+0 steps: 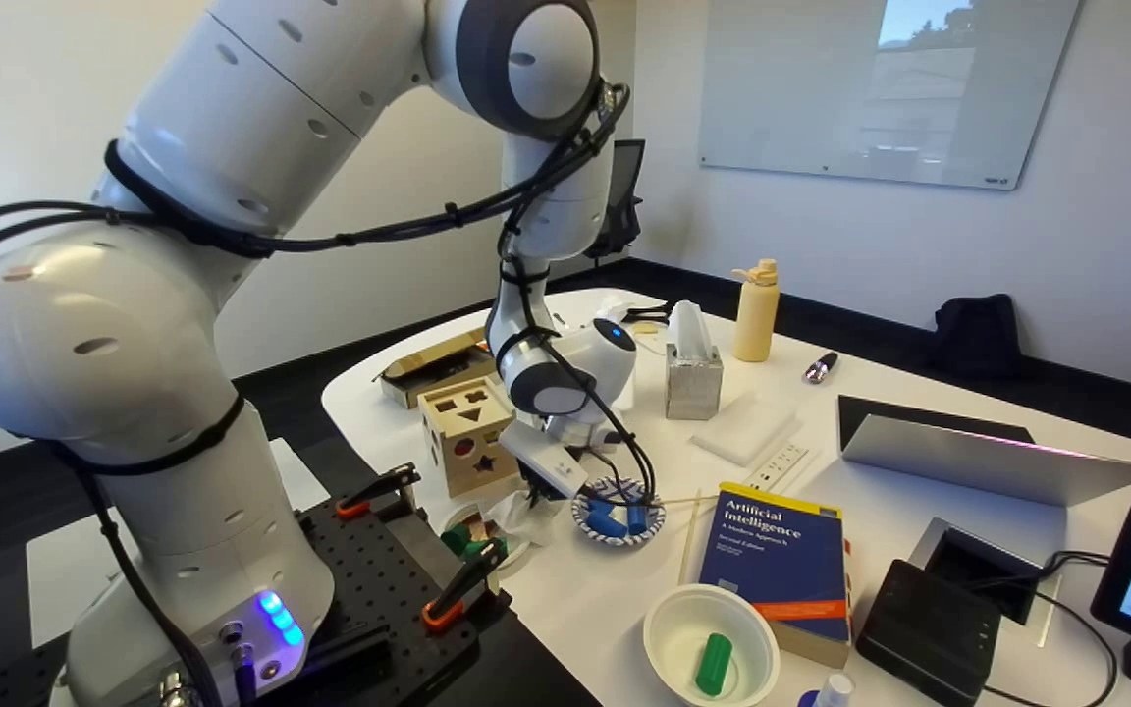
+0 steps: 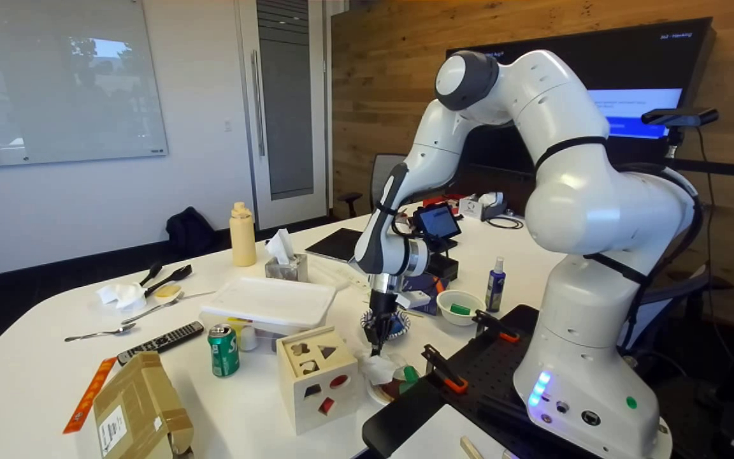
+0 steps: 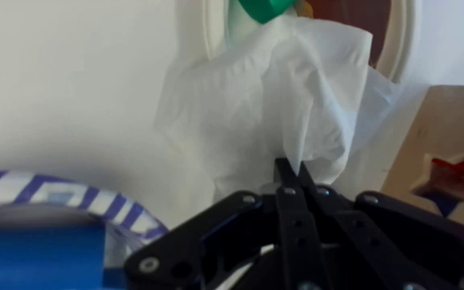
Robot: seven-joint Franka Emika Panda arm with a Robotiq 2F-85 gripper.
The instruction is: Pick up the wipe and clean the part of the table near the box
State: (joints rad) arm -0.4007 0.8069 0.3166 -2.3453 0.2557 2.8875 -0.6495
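The wipe is a thin, crumpled white tissue (image 3: 256, 104); it also shows in both exterior views (image 1: 524, 518) (image 2: 381, 368). My gripper (image 3: 290, 167) is shut on it, with a fold pinched between the fingertips. The wipe hangs low over the white table (image 3: 75, 88) and partly covers a plate with green and brown pieces. In an exterior view the gripper (image 2: 376, 344) points down between the wooden box (image 2: 319, 382) and the striped bowl. The box has shaped holes; its side with a star hole shows in the wrist view (image 3: 453, 133). Whether the wipe touches the table is unclear.
A blue-and-white striped bowl (image 3: 95, 197) with blue pieces stands close beside the gripper. The plate (image 3: 212, 36) is under the wipe. Black clamps (image 2: 446, 370) stand at the robot's base edge. A white bowl (image 1: 664, 638), a book (image 1: 777, 550), and a green can (image 2: 223, 350) stand around.
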